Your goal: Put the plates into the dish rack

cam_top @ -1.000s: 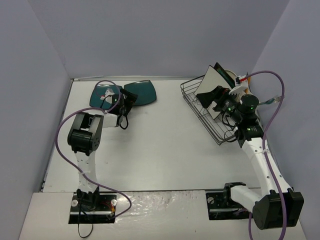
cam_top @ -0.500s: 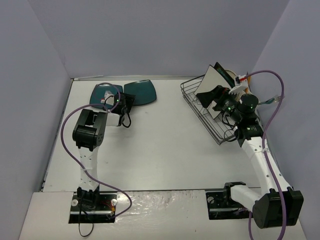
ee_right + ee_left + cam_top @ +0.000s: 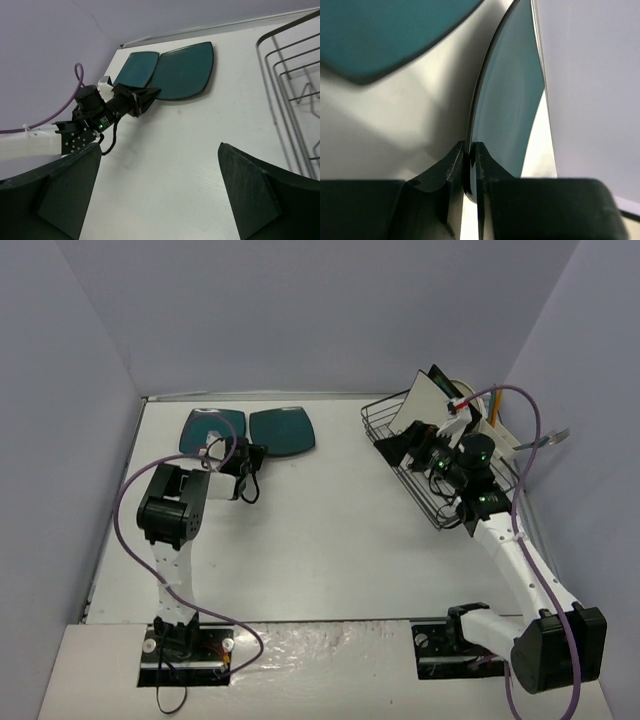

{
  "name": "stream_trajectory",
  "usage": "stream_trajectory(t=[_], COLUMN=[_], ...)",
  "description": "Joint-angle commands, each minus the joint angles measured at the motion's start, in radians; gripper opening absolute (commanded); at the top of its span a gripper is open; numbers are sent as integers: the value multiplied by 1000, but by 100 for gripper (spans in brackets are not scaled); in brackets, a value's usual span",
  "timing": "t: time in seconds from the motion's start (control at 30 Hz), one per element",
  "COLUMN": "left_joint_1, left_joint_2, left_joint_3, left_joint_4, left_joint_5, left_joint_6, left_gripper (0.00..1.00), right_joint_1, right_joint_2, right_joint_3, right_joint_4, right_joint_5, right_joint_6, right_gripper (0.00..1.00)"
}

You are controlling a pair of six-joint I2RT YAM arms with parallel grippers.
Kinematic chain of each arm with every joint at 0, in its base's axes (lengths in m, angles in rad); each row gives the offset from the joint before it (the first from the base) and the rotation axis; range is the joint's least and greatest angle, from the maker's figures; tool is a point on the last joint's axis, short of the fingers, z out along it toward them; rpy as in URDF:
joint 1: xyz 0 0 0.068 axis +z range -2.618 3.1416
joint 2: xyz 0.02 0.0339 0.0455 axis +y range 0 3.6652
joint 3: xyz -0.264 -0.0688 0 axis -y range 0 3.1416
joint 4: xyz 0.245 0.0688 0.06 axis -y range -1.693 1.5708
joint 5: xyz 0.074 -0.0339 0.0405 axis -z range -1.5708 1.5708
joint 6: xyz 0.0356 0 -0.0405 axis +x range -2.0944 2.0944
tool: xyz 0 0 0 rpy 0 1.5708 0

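Note:
Two dark teal plates lie flat at the table's back left: the left plate (image 3: 212, 428) (image 3: 135, 68) and the right plate (image 3: 282, 428) (image 3: 182, 70). My left gripper (image 3: 256, 454) (image 3: 470, 146) (image 3: 149, 95) is shut on the near-left rim of the right plate (image 3: 510, 100), which the left wrist view shows edge-on. The other teal plate (image 3: 385, 35) lies beside it. The dish rack (image 3: 400, 475) (image 3: 290, 75) stands at the right, and a white square plate (image 3: 425, 398) stands upright in it with other plates behind. My right gripper (image 3: 400, 443) (image 3: 159, 150) hangs open at the rack's left side, holding nothing.
Purple cables loop off both arms (image 3: 130, 490) (image 3: 530, 440). Walls close in the table at the back, left and right. The white tabletop (image 3: 330, 510) stretches between the teal plates and the rack.
My left gripper has closed from wide open onto the teal plate's rim. The right gripper has swung left, away from the white plate, still open.

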Motion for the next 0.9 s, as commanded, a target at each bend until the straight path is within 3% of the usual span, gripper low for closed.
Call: stream_trajectory(t=[0.0,0.17,0.57,0.87], left_joint_1=[-26,-25,-31,-26], left_joint_2=[-222,-390,-824,-1091], left_joint_3=[-103,-227,-548,-670], left_joint_4=[-37,-44,-137,-198], left_joint_5=[27,91,183,230], left_joint_6=[57,77,145,65], left_gripper=[0,0,0,0], right_joint_1=[164,302,440,565], right_joint_2=[0,62,257,404], right_joint_3=[-80,-151,-276,-372], right_joint_4=[122,210,448,669], right_joint_5=[62,198,324,423], right_joint_6=[121,218,430,581], right_gripper=[100,100,100,100])
